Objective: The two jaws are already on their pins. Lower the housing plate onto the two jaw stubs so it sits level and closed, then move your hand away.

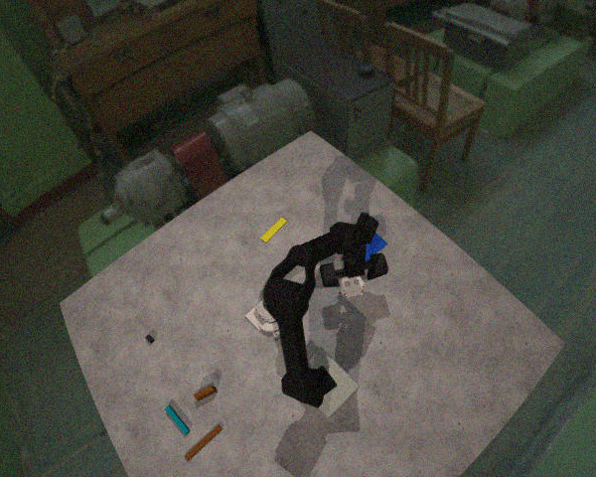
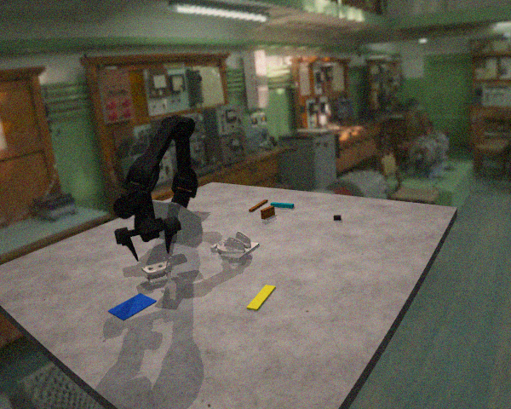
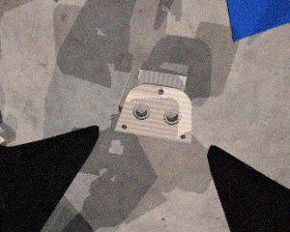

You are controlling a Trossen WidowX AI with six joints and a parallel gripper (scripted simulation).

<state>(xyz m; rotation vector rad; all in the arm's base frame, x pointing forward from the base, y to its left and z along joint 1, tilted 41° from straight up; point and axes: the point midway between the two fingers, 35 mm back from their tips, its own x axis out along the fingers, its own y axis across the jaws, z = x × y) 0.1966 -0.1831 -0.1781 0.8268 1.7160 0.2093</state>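
The housing plate (image 1: 352,286) (image 2: 155,267) (image 3: 156,129), pale with two large round holes and a ribbed part along one side, stands slightly raised off the table. My gripper (image 1: 354,270) (image 2: 152,256) (image 3: 153,140) is wide open and empty above it, one finger on either side in the wrist view, tips apart from the plate. The jaw assembly, a white base (image 1: 254,314) (image 2: 249,251) with curved grey jaws (image 2: 235,243) on it, lies apart from the plate. In the top view the arm partly covers it; pins and stubs are too small to make out.
A blue rectangle (image 1: 375,246) (image 2: 132,306) (image 3: 263,16) lies near the plate. A yellow strip (image 1: 273,230) (image 2: 261,297) lies farther off. Orange-brown pieces (image 1: 203,442) (image 2: 267,212), a teal bar (image 1: 177,419) (image 2: 282,204) and a small black block (image 1: 149,339) (image 2: 337,217) lie beyond the jaw assembly.
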